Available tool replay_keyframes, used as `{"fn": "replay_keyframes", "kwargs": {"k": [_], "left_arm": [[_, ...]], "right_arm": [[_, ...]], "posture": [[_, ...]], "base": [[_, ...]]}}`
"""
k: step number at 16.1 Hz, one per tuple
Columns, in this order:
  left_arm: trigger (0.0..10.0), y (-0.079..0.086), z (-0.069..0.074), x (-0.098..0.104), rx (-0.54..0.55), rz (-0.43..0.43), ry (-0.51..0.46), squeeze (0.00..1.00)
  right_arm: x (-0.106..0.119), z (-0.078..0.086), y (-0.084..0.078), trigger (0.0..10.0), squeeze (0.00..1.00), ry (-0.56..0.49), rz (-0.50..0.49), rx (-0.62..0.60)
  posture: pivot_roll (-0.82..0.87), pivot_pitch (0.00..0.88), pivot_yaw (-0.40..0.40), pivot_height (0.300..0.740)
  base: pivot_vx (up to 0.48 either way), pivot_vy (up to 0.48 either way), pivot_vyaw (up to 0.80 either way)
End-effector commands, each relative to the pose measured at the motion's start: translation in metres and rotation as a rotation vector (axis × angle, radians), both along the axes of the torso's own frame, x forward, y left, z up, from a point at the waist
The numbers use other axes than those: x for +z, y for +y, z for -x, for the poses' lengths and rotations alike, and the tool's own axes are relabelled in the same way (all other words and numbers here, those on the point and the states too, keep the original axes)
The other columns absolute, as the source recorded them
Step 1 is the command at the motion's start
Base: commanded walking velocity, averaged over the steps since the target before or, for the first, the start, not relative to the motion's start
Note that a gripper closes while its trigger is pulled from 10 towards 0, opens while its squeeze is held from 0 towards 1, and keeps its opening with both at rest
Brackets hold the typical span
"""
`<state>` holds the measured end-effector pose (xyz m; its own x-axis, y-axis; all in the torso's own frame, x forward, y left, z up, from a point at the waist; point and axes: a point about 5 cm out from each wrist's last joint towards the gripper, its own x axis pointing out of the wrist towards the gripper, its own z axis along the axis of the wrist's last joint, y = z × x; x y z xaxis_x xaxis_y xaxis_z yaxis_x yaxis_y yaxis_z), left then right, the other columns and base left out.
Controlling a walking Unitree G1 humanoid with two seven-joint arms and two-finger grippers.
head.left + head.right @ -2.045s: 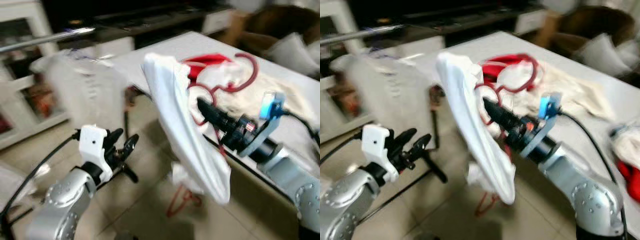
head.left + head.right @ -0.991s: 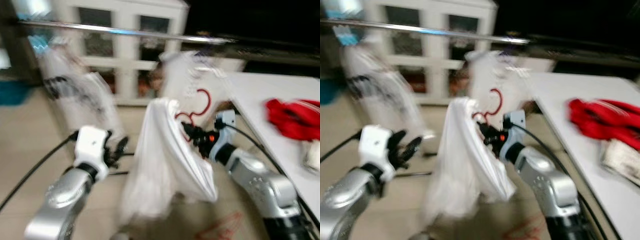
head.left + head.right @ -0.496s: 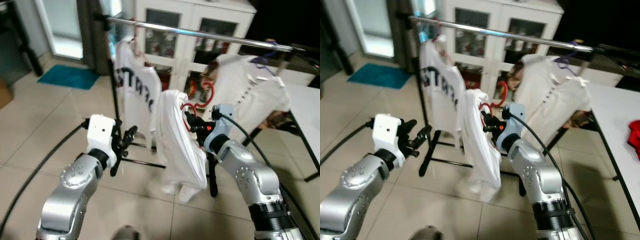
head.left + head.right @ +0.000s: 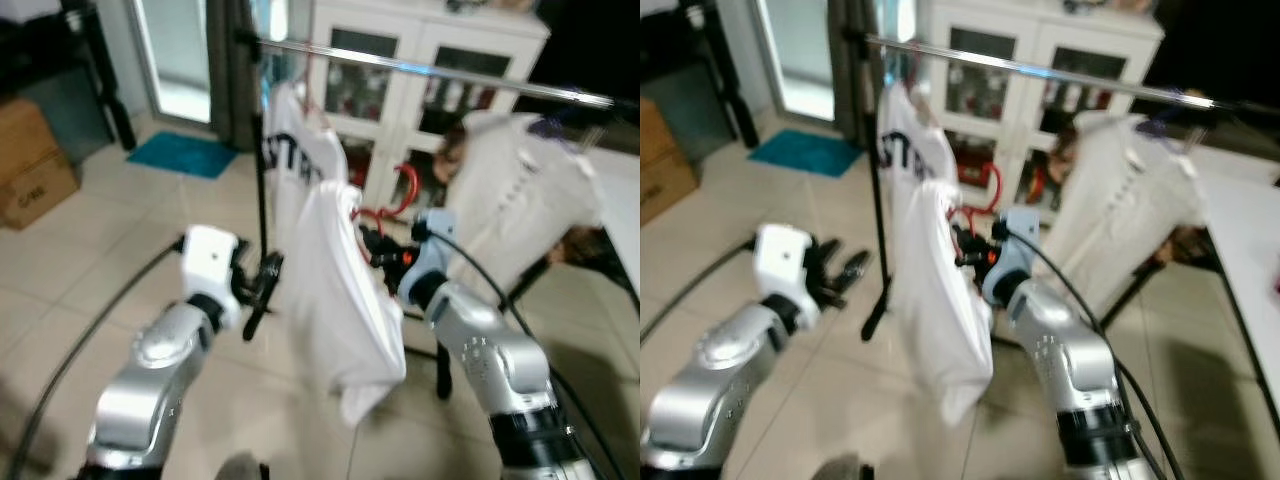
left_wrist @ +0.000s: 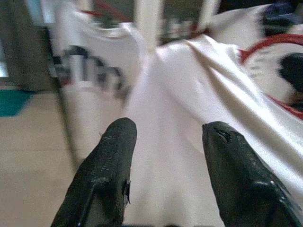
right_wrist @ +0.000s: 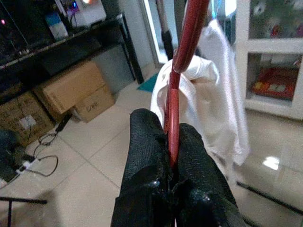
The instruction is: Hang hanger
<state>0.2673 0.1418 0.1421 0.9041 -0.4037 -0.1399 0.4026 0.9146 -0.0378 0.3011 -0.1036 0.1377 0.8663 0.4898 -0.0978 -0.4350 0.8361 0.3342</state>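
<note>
My right gripper (image 4: 372, 249) is shut on a red hanger (image 4: 404, 190) with a white shirt (image 4: 338, 300) draped over it. In the right wrist view the black fingers (image 6: 189, 161) pinch the red hanger (image 6: 179, 80) at its stem. The shirt hangs in front of a silver clothes rail (image 4: 440, 72), below it. My left gripper (image 4: 262, 290) is open just left of the shirt; in the left wrist view its fingers (image 5: 109, 161) stand apart before the white shirt (image 5: 189, 132).
On the rail hang a white printed T-shirt (image 4: 300, 160) at the left and a white buttoned shirt (image 4: 520, 190) at the right. A white glass-door cabinet (image 4: 420, 60) stands behind. A black rack upright (image 4: 258, 150), cardboard boxes (image 4: 35, 170) and a teal mat (image 4: 190, 155) sit left.
The camera has shifted and the rack appears farther right. My right gripper still holds the hanger with the shirt, and my left gripper now sits closer to the shirt's left edge.
</note>
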Motion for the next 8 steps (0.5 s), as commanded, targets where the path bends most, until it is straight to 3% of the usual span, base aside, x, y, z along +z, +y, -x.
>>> {"fn": "replay_keyframes", "kwargs": {"k": [1, 5, 6, 7, 8], "left_arm": [[10.0, -0.003, -0.006, 0.009, -0.035, 0.013, -0.024, 1.0], [10.0, -0.013, -0.022, 0.017, -0.079, 0.026, -0.05, 1.0], [10.0, -0.022, -0.032, 0.023, -0.106, 0.059, -0.051, 0.44], [10.0, -0.027, -0.037, 0.026, -0.12, 0.094, -0.041, 0.01], [10.0, -0.028, -0.039, 0.025, -0.122, 0.096, -0.031, 0.0]], "right_arm": [[0.019, -0.001, 0.007, 10.0, 0.0, -0.072, -0.035, 0.05], [0.026, 0.005, 0.019, 10.0, 0.0, -0.107, -0.073, 0.142], [0.034, 0.007, 0.021, 10.0, 0.0, -0.135, -0.105, 0.186], [0.037, 0.008, 0.022, 10.0, 0.0, -0.148, -0.12, 0.217], [0.038, 0.009, 0.023, 10.0, 0.0, -0.152, -0.124, 0.232]], "posture": [[-0.01, 0.0, -0.071, 0.71], [-0.03, 0.0, -0.07, 0.71], [-0.03, 0.0, -0.069, 0.71], [-0.03, 0.0, -0.071, 0.71], [-0.03, 0.0, -0.077, 0.71]], "base": [[0.0, 0.0, 0.0], [0.0, 0.0, 0.0], [0.0, 0.0, 0.0], [0.0, 0.0, 0.0], [0.0, 0.0, 0.0]]}}
